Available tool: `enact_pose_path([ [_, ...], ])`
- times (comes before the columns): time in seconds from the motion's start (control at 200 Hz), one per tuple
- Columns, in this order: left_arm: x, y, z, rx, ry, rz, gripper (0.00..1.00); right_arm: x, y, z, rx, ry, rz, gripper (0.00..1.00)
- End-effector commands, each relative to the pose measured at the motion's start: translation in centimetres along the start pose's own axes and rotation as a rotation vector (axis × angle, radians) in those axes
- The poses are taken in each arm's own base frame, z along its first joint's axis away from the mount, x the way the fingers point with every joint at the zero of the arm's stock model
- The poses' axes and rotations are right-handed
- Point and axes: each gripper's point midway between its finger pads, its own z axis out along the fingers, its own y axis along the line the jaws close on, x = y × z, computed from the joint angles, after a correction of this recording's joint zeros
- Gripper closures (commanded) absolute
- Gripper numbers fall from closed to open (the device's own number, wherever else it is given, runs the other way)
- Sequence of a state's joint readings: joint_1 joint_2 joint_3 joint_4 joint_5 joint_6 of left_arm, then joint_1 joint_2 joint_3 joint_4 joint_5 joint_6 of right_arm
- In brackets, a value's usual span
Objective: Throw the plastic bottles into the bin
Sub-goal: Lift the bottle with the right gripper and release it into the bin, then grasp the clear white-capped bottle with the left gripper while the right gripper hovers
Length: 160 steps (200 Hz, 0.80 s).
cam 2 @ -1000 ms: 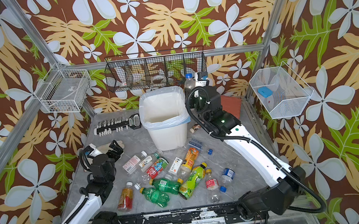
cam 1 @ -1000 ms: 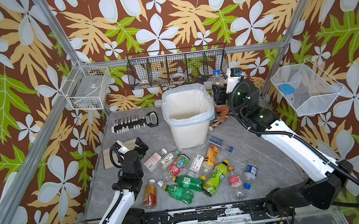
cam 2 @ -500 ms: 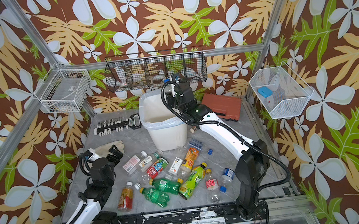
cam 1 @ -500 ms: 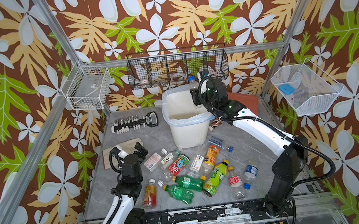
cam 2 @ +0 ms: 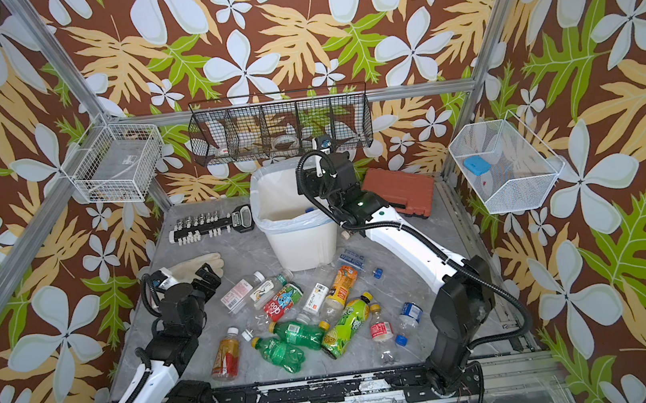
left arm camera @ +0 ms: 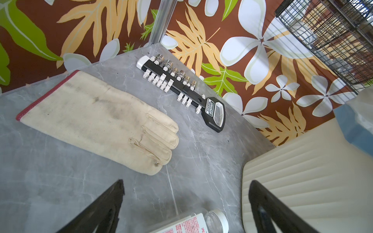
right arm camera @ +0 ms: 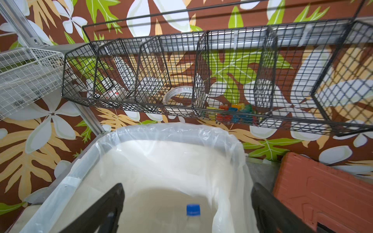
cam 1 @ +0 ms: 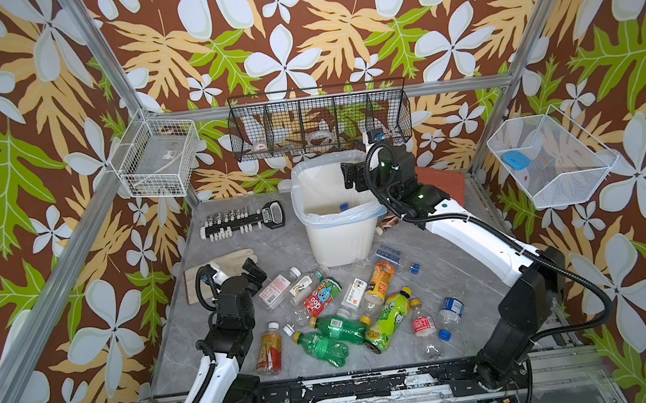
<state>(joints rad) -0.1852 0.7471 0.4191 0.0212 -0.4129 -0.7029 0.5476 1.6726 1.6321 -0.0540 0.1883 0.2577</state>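
The white bin [cam 1: 343, 246] [cam 2: 306, 248] with its translucent bag stands at the back middle. My right gripper [cam 1: 351, 176] [cam 2: 312, 183] [right arm camera: 186, 185] hangs open over its mouth. A clear bottle with a blue cap [right arm camera: 192, 209] [cam 1: 344, 207] is inside the bin below the jaws, clear of both fingers. Several plastic bottles [cam 1: 339, 309] [cam 2: 305, 309] lie in a loose heap on the table in front of the bin. My left gripper [cam 1: 235, 272] [cam 2: 186, 276] [left arm camera: 186, 182] is open and empty, just left of a clear white-capped bottle [left arm camera: 201, 222] [cam 1: 279, 289].
A beige glove [cam 1: 224, 265] [left arm camera: 96, 121] and a black socket rail [cam 1: 240, 221] [left arm camera: 181, 88] lie at the left. A red-brown case [cam 2: 399, 191] [right arm camera: 323, 191] sits right of the bin. A black wire basket [cam 1: 320, 123] hangs just behind the bin. Blue caps [cam 1: 414, 268] sit on two clear bottles on the table.
My right gripper swung from the back right to over the bin with a bottle, then opened; the bottle is now inside the bin. The left arm shifted only slightly.
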Motion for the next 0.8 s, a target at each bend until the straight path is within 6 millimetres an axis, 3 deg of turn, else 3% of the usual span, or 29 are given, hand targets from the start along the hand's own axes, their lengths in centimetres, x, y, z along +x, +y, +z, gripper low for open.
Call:
enact_pose_path([
  [0.0, 0.4, -0.7, 0.0, 0.015, 0.049, 0.062, 0.03, -2.2, -0.5, -2.0, -0.021, -0.086, 0.049, 0.01],
  [0.22, 3.0, -2.1, 1.1, 0.006, 0.275, 0.244, 0.13, -0.2, -4.5, -6.0, -0.023, -0.103, 0.191, 0.01],
  [0.345, 5.5, -1.4, 1.6, -0.041, 0.411, 0.330, 0.16, 1.2, -6.1, -7.3, 0.023, -0.097, 0.207, 0.01],
  [0.515, 8.3, -0.7, 1.6, -0.074, 0.510, 0.421, 0.18, 2.6, -6.6, -7.7, 0.040, -0.074, 0.215, 0.00],
  [0.796, 10.5, -0.3, 1.8, -0.104, 0.568, 0.488, 0.18, 3.0, -7.2, -8.3, 0.056, -0.085, 0.221, 0.00],
])
